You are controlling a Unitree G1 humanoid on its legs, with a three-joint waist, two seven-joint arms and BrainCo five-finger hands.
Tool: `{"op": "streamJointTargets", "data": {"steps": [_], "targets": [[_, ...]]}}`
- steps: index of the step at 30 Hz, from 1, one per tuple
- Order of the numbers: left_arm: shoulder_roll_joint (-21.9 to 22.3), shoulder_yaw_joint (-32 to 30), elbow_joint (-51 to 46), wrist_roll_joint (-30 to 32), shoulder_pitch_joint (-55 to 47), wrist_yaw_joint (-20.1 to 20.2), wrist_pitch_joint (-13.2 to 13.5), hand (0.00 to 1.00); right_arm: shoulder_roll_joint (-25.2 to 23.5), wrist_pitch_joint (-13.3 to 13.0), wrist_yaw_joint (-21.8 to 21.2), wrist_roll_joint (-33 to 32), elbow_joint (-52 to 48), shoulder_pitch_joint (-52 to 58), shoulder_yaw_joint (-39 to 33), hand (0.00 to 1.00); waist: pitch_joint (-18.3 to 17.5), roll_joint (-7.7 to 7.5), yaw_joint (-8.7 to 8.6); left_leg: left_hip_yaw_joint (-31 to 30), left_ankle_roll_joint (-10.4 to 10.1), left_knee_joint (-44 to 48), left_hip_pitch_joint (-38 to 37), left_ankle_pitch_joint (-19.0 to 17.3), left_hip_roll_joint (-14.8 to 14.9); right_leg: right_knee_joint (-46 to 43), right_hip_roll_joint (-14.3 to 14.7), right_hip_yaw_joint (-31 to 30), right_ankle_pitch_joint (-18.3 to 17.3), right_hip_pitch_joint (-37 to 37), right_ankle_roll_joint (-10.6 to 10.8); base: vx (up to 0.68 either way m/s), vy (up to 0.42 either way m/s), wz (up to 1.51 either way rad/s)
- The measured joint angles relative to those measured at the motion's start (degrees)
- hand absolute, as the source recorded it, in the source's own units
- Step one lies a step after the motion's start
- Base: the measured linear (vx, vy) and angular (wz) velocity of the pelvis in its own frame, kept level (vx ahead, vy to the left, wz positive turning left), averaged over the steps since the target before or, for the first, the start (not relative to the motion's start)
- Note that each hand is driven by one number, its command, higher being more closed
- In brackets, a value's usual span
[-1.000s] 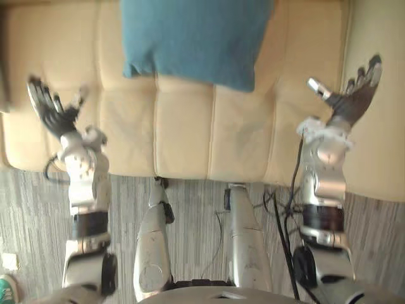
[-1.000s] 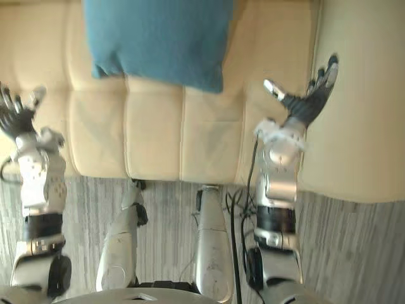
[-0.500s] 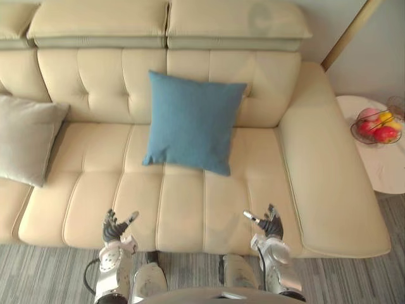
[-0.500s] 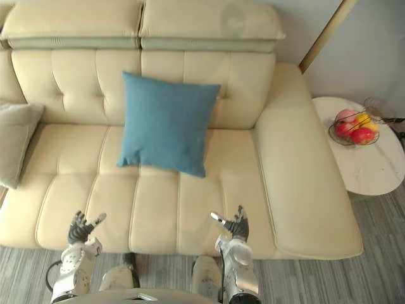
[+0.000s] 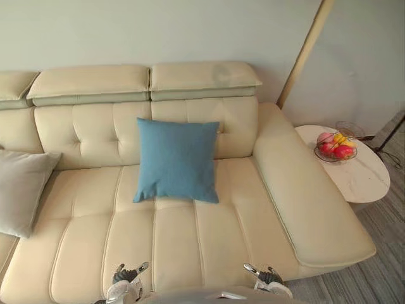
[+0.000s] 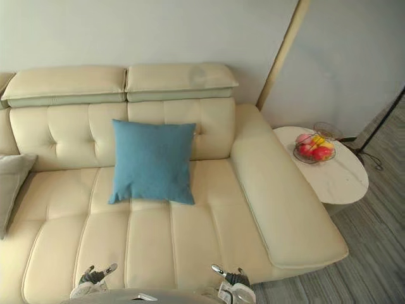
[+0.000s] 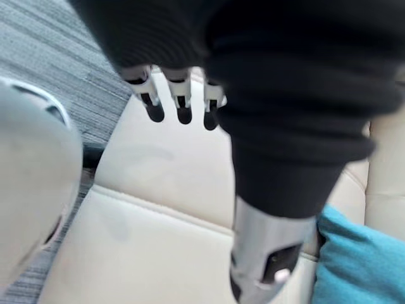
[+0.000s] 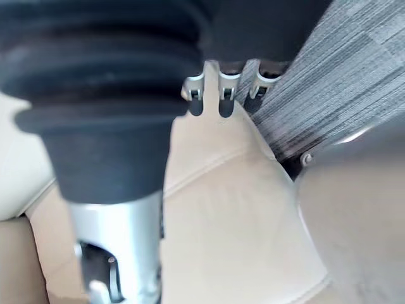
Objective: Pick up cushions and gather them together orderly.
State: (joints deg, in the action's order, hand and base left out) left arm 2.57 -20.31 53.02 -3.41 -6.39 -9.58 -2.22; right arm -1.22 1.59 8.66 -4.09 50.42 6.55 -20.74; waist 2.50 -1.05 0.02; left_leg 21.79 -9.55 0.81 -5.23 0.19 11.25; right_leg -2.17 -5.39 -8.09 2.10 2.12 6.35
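Blue cushion (image 5: 176, 161) upright at middle of sofa (image 5: 215, 247) seat, leaning on backrest. Grey cushion (image 5: 22, 190) at sofa's left end, well apart from blue one. Left hand (image 5: 125, 276) and right hand (image 5: 270, 277) low at seat's front edge — both released, fingers straight, holding nothing. Fruit bowl (image 5: 335, 147) on round desk (image 5: 361, 177) beside sofa's right arm.

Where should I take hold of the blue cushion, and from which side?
I'd take the blue cushion by its two side edges, one hand each, coming from the front. It leans nearly upright against the sofa backrest, bottom edge on the seat, so both sides stand free. The left hand and right hand are open.
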Motion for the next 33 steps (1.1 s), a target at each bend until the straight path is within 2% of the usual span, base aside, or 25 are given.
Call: {"op": "streamJointTargets", "data": {"steps": [3, 4, 5, 6, 7, 8, 9, 10, 11, 12, 13, 14, 15, 16, 19, 20, 21, 22, 23, 24, 25, 27, 29, 32, 33], "targets": [[-0.6, 0.1, 0.0, 0.3, 0.1, 0.0, 0.0, 0.00, -0.2, 0.1, 0.0, 0.0, 0.0, -0.4, 0.6, 0.00, 0.8, -0.73, 0.65, 2.0, -0.1, 0.6, -0.2, -0.5, 0.1, -0.5, 0.7, -2.3, 0.5, 1.7, -1.4, -0.09, -0.004, -0.39], [-1.2, -0.1, 0.0, 0.3, 0.3, -0.1, 0.0, 0.00, -0.3, 0.1, 0.0, 0.0, 0.0, -0.7, 0.6, 0.00, 1.4, -1.49, 0.69, 1.8, 0.1, 2.1, 0.5, -1.7, 0.1, -0.9, 0.7, -1.6, -0.1, 2.4, -4.3, -0.11, -0.006, -0.55], [-1.2, -0.3, -0.1, 0.3, 0.4, -0.1, 0.0, 0.00, -0.5, 0.1, 0.0, 0.1, 0.0, -1.0, 1.1, 0.00, 1.5, -1.53, 1.53, 0.6, 1.1, 3.5, 1.6, -3.9, -0.4, -0.7, 0.5, 1.0, -1.0, 2.9, -12.9, -0.09, 0.037, -0.57], [-0.8, -0.4, -0.2, 0.3, 0.2, -0.2, 0.0, 0.00, 0.1, 0.1, 0.0, 0.1, -0.1, -1.1, 1.2, 0.00, 1.3, -0.51, 2.18, -1.5, 2.3, 3.0, 2.4, -4.4, -0.8, -0.2, 0.4, 4.3, -4.1, 3.2, -17.9, -0.08, 0.067, -0.81], [-0.2, -1.6, -0.7, 0.3, 0.2, -0.2, 0.1, 0.00, 0.4, 0.0, 0.0, 0.1, -0.1, -2.2, 1.0, 0.00, 1.9, 1.48, 2.93, -1.8, 4.0, 3.8, 2.9, -3.0, 0.7, -11.6, -0.1, 7.3, -6.5, 6.3, -11.0, -0.06, 0.023, -0.22], [-1.8, -2.1, -0.7, 0.2, 0.4, -0.5, 0.1, 0.00, -0.5, -0.2, 0.0, 0.0, 0.1, -1.6, 1.0, 0.00, 2.0, -0.67, 1.71, -3.2, 4.0, 6.3, 4.8, -3.0, 0.5, -26.6, -2.7, 9.1, -10.3, 7.3, -7.1, -0.02, -0.037, 0.11], [-2.5, -2.1, -0.7, 0.2, 0.5, -0.5, 0.1, 0.00, -0.8, -0.1, 0.0, 0.0, 0.2, -1.2, 0.9, 0.00, 1.8, -1.33, 1.89, -3.7, 3.8, 6.3, 4.8, -2.9, 0.4, -29.9, -3.3, 10.1, -11.6, 6.6, -6.5, 0.01, -0.150, 0.67], [-3.9, -2.6, -0.7, 0.0, 0.0, -0.5, 0.1, 0.00, -0.9, -0.1, -0.2, 0.1, 1.2, -0.5, 0.9, 0.00, 1.4, -2.16, 2.31, -4.7, 3.4, 6.0, 5.2, -1.3, 0.3, -35.1, -6.0, 12.7, -14.1, 1.9, -4.1, 0.03, -0.153, 0.32], [-4.3, -3.0, -0.7, -0.1, -0.2, -0.6, 0.1, 0.00, -0.9, -0.1, -0.2, 0.1, 1.3, -0.8, 1.0, 0.00, 1.3, -2.34, 2.52, -4.7, 3.2, 6.3, 5.4, -0.9, 0.2, -34.6, -7.0, 13.1, -13.9, 0.9, -3.9, 0.01, -0.249, -0.04], [-5.4, -5.0, -0.4, -0.7, -0.9, -0.8, 0.0, 0.00, -0.8, -0.1, -0.6, 0.2, 2.3, -2.2, 1.6, 0.00, 0.3, -3.53, 3.53, -4.3, 3.0, 9.6, 8.2, -0.6, 0.6, -28.1, -7.0, 13.6, -13.0, -1.1, -1.5, -0.08, -0.281, -0.44], [-5.5, -6.1, 0.2, -1.1, -1.0, -1.4, -0.1, 0.00, -1.0, -0.1, -0.6, 1.4, 2.5, -4.4, 2.0, 0.00, 2.0, -2.17, 4.42, -4.6, 3.1, 17.4, 13.9, -1.2, 2.8, -21.5, -5.2, 14.2, -12.8, -4.1, -1.4, -0.18, -0.294, -0.54], [-5.0, -6.1, 0.5, -1.3, -1.3, -1.7, -0.2, 0.00, -0.4, -0.1, -0.5, 2.2, 2.6, -5.0, 2.5, 0.00, 2.1, -2.54, 4.69, -5.4, 2.6, 16.1, 16.4, -2.0, 1.1, -16.7, -5.2, 13.8, -12.9, -5.0, -1.4, -0.29, -0.211, -0.37], [-4.1, -6.1, 0.5, -1.6, -1.9, -1.8, -0.2, 0.00, 0.6, -0.1, -0.5, 2.3, 2.5, -5.6, 2.5, 0.00, 2.1, -0.86, 4.70, -6.4, 4.5, 13.2, 16.8, 0.7, 0.0, -15.1, -4.7, 14.1, -12.8, -5.0, -1.3, -0.30, -0.088, -0.29], [-3.1, -5.6, 1.2, -1.7, -2.9, -1.9, -0.2, 0.00, 2.0, -0.1, -0.5, 2.3, 2.7, -6.3, 2.6, 0.00, 2.1, 1.98, 4.51, -5.5, 5.5, 10.5, 17.3, 4.1, 1.0, -14.5, -2.7, 15.4, -13.8, -4.5, 0.0, -0.25, -0.099, -0.01], [-2.9, -4.2, 1.8, -2.0, -2.1, -2.2, -0.3, 0.00, 2.1, -0.1, -0.5, 2.3, 2.5, -6.4, 2.6, 0.00, 3.3, 2.11, 3.97, -7.5, 4.7, 5.6, 17.1, 8.7, -0.1, -14.8, -2.7, 18.5, -16.7, -4.2, 0.7, -0.16, -0.121, 0.36], [-2.3, -2.9, 1.7, -1.9, -1.8, -2.1, -0.3, 0.00, 2.0, -0.1, -0.4, 2.3, 2.5, -6.4, 2.5, 0.00, 4.0, 2.33, 3.14, -8.0, 4.4, 3.0, 16.9, 12.7, -0.1, -15.4, -2.2, 20.3, -17.1, -4.3, 0.3, -0.25, -0.145, 0.66], [-2.6, -2.0, 1.5, -1.6, -1.9, -1.9, -0.3, 0.00, 1.7, -0.1, -0.1, 2.3, 2.5, -6.3, 2.5, 0.00, 4.2, 1.93, 2.95, -8.8, 3.5, -0.7, 16.4, 18.7, -0.7, -15.7, -1.9, 21.5, -17.1, -4.0, -0.3, -0.32, -0.157, 0.68], [-3.2, -1.7, 1.5, -1.3, -1.8, -1.8, -0.3, 0.00, 1.5, -0.1, 0.0, 2.3, 2.4, -5.7, 2.3, 0.00, 4.3, 1.12, 2.38, -9.5, 2.1, -3.1, 15.9, 21.7, -1.5, -15.2, -2.8, 22.4, -16.9, -4.1, -0.8, -0.22, -0.112, 0.50], [-3.5, -2.1, 1.2, -1.0, -1.2, -1.6, -0.3, 0.00, 1.2, -0.1, 0.2, 2.3, 2.7, -5.5, 1.4, 0.00, 5.3, -0.48, 2.29, -8.8, 1.5, 3.6, 16.2, 15.7, -1.8, -15.3, -4.3, 23.5, -16.5, -4.3, -1.2, -0.23, -0.099, 0.23], [-3.4, -2.2, 1.1, -0.9, -1.4, -1.6, -0.4, 0.00, 1.3, -0.1, 0.3, 2.3, 2.7, -5.1, 0.4, 0.00, 5.1, -0.74, 2.32, -8.8, 3.6, 10.7, 16.1, 8.8, -2.2, -15.3, -5.0, 23.2, -16.1, -4.3, -1.3, -0.19, -0.029, -0.01], [-2.7, -2.1, 0.6, -0.7, -1.5, -1.5, -0.4, 0.00, 1.6, -0.1, 0.3, 2.3, 2.4, -4.8, -0.5, 0.00, 5.0, -0.62, 2.14, -9.0, 3.7, 19.6, 14.7, 0.3, -2.8, -14.9, -5.7, 22.4, -15.2, -4.4, -0.9, -0.14, 0.014, -0.22], [-2.0, -2.0, -0.3, -0.7, -1.3, -1.3, -0.2, 0.00, 1.5, 0.1, 0.3, 2.3, 2.4, -3.8, -1.1, 0.00, 5.0, 0.19, 1.70, -9.4, 3.2, 22.8, 10.6, -6.8, -2.8, -13.6, -5.2, 20.8, -13.5, -4.2, -0.5, -0.17, 0.142, -0.24], [-1.2, -0.8, 0.1, -0.8, -0.5, -1.2, -0.2, 0.00, 1.1, 1.1, 0.3, 2.2, 3.2, -2.7, -3.7, 0.00, 4.0, 1.41, 1.10, -9.3, 3.9, 12.7, 6.2, -9.0, -3.5, -11.6, -3.5, 19.8, -11.2, -2.9, 0.7, -0.20, 0.197, -0.15], [-2.4, 1.6, 0.4, -0.7, -0.1, -0.8, -0.3, 0.00, -0.8, 1.5, 0.2, 2.3, 5.1, -2.7, -5.3, 0.00, 2.4, -1.41, 0.70, -7.3, 5.6, 3.1, 4.2, -3.2, -6.3, -4.2, -3.8, 18.1, -5.8, -2.9, 0.1, -0.13, 0.120, -0.23], [-2.7, 2.0, 0.6, -0.7, 0.0, -0.8, -0.4, 0.00, -0.8, 1.5, 0.2, 2.2, 5.2, -2.7, -5.3, 0.00, 2.3, -1.68, 0.56, -7.3, 5.8, 2.3, 3.9, -2.7, -6.7, -3.4, -3.9, 18.1, -5.3, -3.1, -0.1, -0.12, 0.159, -0.12]]}}
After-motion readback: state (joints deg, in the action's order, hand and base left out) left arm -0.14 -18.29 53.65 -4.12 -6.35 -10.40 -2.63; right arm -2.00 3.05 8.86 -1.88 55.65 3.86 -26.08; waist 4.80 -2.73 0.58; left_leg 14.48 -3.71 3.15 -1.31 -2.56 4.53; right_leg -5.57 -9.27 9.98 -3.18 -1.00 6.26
